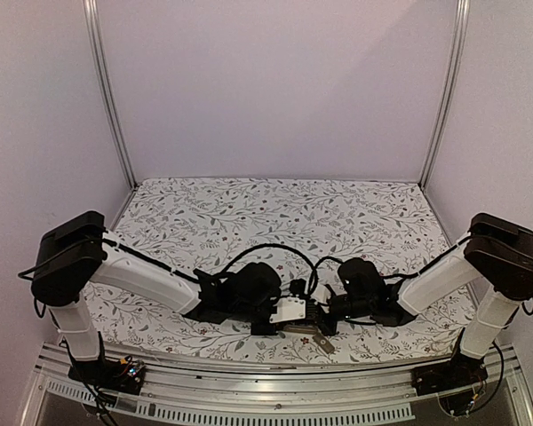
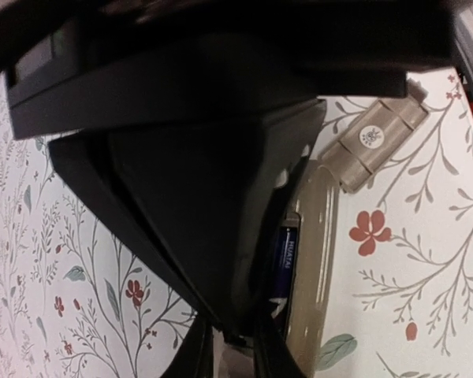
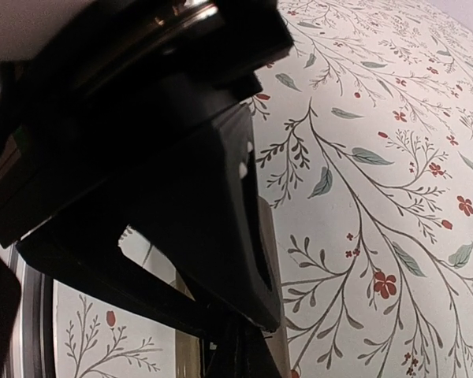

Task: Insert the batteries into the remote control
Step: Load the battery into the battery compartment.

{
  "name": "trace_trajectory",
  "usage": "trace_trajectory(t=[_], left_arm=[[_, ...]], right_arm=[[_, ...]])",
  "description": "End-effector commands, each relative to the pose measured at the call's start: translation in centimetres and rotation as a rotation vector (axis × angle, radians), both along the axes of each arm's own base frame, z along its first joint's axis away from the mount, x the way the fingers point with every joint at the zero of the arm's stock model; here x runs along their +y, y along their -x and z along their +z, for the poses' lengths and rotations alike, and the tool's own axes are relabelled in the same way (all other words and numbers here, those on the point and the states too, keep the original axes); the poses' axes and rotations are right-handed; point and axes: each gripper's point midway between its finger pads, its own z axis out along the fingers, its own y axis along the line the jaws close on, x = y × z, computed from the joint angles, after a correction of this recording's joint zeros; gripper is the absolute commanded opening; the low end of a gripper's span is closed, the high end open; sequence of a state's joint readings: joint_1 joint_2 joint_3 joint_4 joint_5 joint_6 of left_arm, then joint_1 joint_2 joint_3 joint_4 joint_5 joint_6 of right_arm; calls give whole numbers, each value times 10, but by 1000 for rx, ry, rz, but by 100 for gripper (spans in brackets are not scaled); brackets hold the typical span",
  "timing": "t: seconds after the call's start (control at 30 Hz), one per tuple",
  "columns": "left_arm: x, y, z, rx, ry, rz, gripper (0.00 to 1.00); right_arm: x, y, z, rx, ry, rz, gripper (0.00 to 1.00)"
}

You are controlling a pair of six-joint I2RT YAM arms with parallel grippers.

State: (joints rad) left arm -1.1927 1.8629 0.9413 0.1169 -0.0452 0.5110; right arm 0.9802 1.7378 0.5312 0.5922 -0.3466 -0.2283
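Observation:
The remote control lies back-up on the floral cloth, its tan-grey back showing. One dark battery sits in its recess; the other is hidden. My left gripper hangs over the remote's recess side with its jaws close together and nothing between them. My right gripper is down on the remote, jaws together. In the top view both grippers, the left and the right, meet over the remote near the front edge.
The small flat grey cover piece lies on the cloth just past the remote's end; it also shows in the top view by the front rail. Side walls and metal posts enclose the table.

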Motion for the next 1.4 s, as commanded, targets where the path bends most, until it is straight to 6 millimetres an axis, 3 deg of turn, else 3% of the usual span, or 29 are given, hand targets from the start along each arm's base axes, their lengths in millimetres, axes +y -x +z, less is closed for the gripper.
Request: trace_trajectory(t=[0.0, 0.1, 0.37, 0.57, 0.7, 1.0, 1.1, 1.23, 1.37], left_arm=[[30, 10, -52, 94, -132, 42, 10], [31, 11, -54, 101, -136, 36, 0], [29, 22, -65, 155, -174, -24, 0], [34, 30, -74, 190, -230, -65, 0], [36, 30, -81, 235, -259, -61, 0], [43, 28, -81, 294, -258, -29, 0], [34, 22, -64, 272, -189, -10, 0], [16, 7, -7, 186, 9, 2, 0], [15, -5, 23, 145, 102, 30, 0]], right_arm=[[-46, 49, -80, 171, 315, 59, 0], [-42, 53, -68, 175, 273, 81, 1], [-30, 45, -39, 166, 170, 70, 3], [-20, 28, 4, 170, 28, 35, 5], [-25, 17, 23, 191, -29, -14, 7], [-35, 6, 35, 196, -64, -100, 9], [-37, 3, 35, 196, -62, -118, 10], [-37, -1, 37, 196, -69, -132, 11], [-36, -4, 38, 192, -71, -142, 12]])
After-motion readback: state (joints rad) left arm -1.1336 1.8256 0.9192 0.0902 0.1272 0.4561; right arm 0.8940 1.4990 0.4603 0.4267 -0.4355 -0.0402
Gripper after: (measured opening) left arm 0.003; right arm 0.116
